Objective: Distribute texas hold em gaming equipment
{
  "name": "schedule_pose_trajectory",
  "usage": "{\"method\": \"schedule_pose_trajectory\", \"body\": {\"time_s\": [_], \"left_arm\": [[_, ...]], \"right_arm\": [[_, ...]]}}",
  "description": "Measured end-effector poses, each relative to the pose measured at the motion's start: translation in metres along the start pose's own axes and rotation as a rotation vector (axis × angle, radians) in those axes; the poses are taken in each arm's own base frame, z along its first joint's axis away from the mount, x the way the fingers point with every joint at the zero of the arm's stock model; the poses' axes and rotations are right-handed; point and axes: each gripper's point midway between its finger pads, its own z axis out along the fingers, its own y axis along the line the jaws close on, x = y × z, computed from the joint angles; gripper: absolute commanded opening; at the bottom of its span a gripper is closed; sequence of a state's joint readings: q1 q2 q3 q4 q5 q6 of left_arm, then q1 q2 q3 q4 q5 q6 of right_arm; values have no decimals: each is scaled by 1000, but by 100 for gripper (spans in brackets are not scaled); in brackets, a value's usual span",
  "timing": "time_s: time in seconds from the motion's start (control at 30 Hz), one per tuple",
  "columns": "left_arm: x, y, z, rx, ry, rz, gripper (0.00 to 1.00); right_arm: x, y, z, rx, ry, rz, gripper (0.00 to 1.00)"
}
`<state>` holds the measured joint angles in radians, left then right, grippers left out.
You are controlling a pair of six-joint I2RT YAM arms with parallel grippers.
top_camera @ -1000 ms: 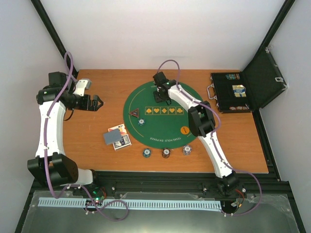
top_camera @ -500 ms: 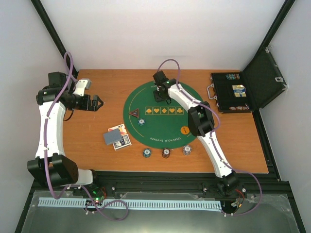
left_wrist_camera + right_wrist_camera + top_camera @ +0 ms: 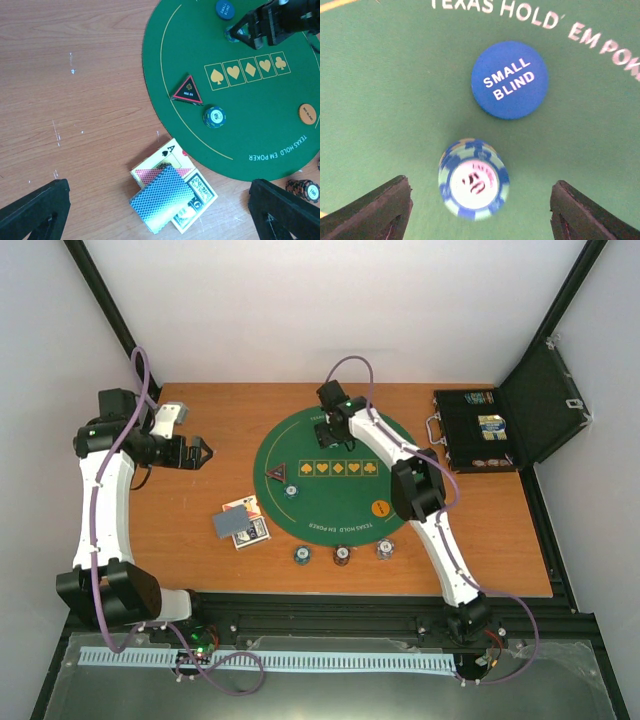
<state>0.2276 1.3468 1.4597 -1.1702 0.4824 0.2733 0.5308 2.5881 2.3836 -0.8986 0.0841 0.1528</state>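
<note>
A stack of blue stripe-edged chips (image 3: pixel 474 179) stands on the green felt between the wide-open fingers of my right gripper (image 3: pixel 481 202), touching neither. A blue "small blind" disc (image 3: pixel 510 79) lies just beyond it. In the top view the right gripper (image 3: pixel 333 436) is over the mat's far part. My left gripper (image 3: pixel 205 452) is open and empty, high over the wood left of the mat. Below it lie blue-grey-backed cards (image 3: pixel 165 197) on a card box. The red-edged triangle marker (image 3: pixel 189 91), a single chip stack (image 3: pixel 214 117) and an orange disc (image 3: pixel 307 113) lie on the mat.
The round green mat (image 3: pixel 335 525) fills the table's middle. Three chip stacks (image 3: pixel 342 556) stand in a row by its near edge. The open black case (image 3: pixel 480 430) stands at the far right with more pieces inside.
My right gripper has shifted slightly toward the far side above the chip stack. The left arm and the other pieces have not moved.
</note>
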Motion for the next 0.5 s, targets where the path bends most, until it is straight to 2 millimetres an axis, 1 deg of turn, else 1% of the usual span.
{"method": "schedule_pose_trajectory", "body": {"time_s": [0.1,0.2,0.27,0.3,0.33,0.37,0.4,0.43,0.47,0.5], "left_arm": [[2,-2,-2,1,2,-1,100],[4,-3,-3,4,10,-5,100],[6,-4,-3,6,16,-9,100],[6,-4,-4,6,17,-9,100],[7,-4,-4,6,17,-9,100],[7,-5,-5,6,17,-10,100],[8,-5,-6,6,17,-10,100],[8,-6,-8,4,15,-12,100],[9,-5,-9,2,14,-15,100],[10,-4,-11,-1,10,-19,100]], "right_arm": [[-7,0,-34,7,-30,-5,80],[-6,13,-90,6,-78,-27,82],[6,33,-129,-13,-115,-61,82],[16,47,-146,-29,-128,-84,82],[30,67,-164,-57,-138,-114,82],[42,84,-177,-82,-149,-140,83],[61,105,-188,-117,-151,-172,84],[76,119,-195,-139,-147,-194,84],[98,136,-201,-169,-135,-223,85],[117,149,-204,-194,-119,-244,85]]}}
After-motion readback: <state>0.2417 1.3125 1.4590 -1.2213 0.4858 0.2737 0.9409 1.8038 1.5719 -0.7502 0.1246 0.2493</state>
